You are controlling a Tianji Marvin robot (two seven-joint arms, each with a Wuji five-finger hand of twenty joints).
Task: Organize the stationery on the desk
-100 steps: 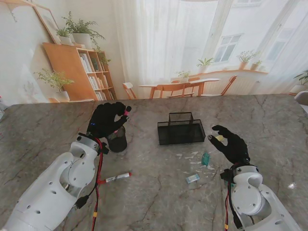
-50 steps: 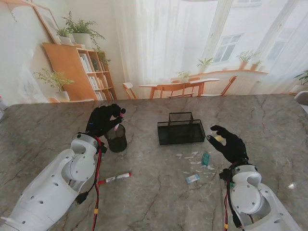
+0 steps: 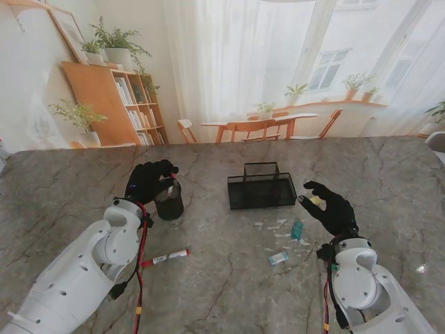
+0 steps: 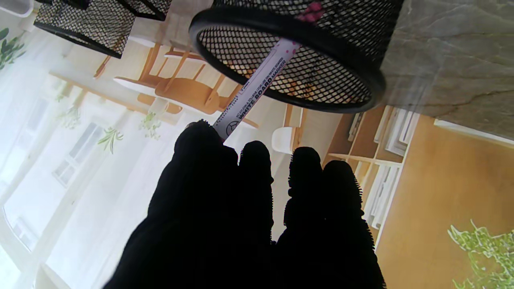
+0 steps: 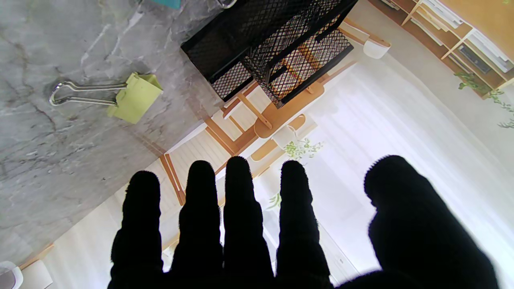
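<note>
Left wrist view shows the left hand [image 4: 249, 216] pinching a whiteboard marker [image 4: 257, 86] by its tail, the pink-capped tip already past the rim of the round mesh pen cup [image 4: 353, 86]. To finish well, I would let the barrel slide down along the inner wall and only part the fingers once the tip is near the bottom, so the light cup does not tip or skid on the bench [image 3: 389, 174]. From the stand, the right hand [image 3: 332, 209] hovers spread and empty near a yellow-green binder clip [image 5: 134, 97], beside the black mesh tray [image 3: 261, 190]. Another marker [image 3: 165, 257] lies nearer to me.
</note>
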